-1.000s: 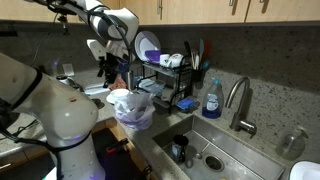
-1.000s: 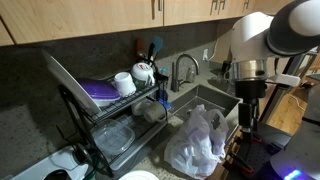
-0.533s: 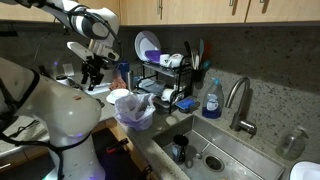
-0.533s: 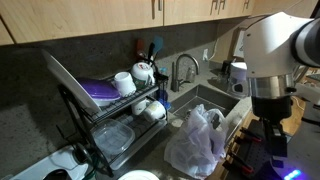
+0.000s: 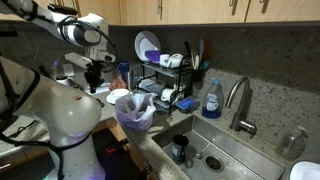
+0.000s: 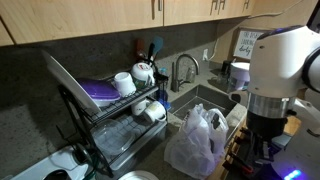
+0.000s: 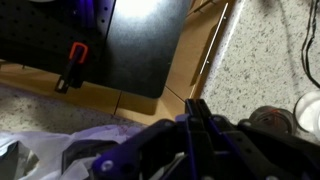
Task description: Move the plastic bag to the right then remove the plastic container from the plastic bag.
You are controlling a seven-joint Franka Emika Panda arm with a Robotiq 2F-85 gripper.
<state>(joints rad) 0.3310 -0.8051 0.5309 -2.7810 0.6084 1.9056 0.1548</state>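
One soft, light bag [image 6: 200, 142]; I'd pinch its gathered top. My gripper [image 7: 197, 112] looks closed on nothing.

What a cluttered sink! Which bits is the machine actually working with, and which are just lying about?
Part of the job: plastic bag; pincer.

Just lying about: dish rack; white mug; blue soap bottle; tap.
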